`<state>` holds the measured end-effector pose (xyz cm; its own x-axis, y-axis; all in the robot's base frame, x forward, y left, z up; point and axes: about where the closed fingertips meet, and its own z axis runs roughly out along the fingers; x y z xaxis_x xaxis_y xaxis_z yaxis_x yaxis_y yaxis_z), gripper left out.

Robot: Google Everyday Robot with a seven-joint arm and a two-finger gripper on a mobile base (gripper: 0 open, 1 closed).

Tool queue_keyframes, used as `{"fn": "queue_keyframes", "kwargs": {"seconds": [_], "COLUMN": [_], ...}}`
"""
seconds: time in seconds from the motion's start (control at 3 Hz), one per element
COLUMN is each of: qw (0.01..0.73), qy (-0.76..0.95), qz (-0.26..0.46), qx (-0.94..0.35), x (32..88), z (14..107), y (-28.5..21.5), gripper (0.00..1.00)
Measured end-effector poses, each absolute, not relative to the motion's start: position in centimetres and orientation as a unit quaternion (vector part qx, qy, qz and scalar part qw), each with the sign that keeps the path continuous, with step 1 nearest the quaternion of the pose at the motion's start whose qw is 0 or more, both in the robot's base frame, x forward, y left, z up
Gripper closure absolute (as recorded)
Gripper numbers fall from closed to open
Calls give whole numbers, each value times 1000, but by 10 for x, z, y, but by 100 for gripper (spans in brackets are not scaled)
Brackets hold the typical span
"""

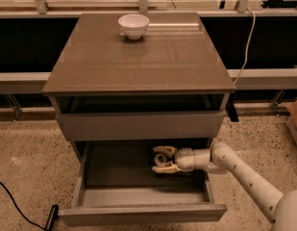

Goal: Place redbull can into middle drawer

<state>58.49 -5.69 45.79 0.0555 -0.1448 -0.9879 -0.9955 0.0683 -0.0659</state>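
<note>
A robot's white arm (246,174) reaches in from the right into the pulled-out middle drawer (142,214) of a grey-brown cabinet (138,61), where its gripper (156,160) sits low over the drawer floor near the back right corner. The two tan fingers (166,151) lie spread wide around the redbull can (162,158), one on either side and not closed against it. Only the can's silvery round top shows between them, and it is inside the drawer box. The drawer above (141,125) stands slightly ajar, its plain front panel overhanging the gripper. A white bowl (133,25) rests at the far edge of the cabinet top (well apart from the arm), and a black cable (16,203) trails across the speckled floor (28,158) at lower left.
</note>
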Motion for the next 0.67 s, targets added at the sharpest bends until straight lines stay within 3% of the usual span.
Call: {"fn": "queue_keyframes", "kwargs": {"seconds": [0.33,0.67], "qw": [496,496], "qy": [537,537], "qz": [430,430], "qx": [-530,-530], "x": [584,584], "z": [458,458], "y": [-55,-55], "gripper": [0,0]}}
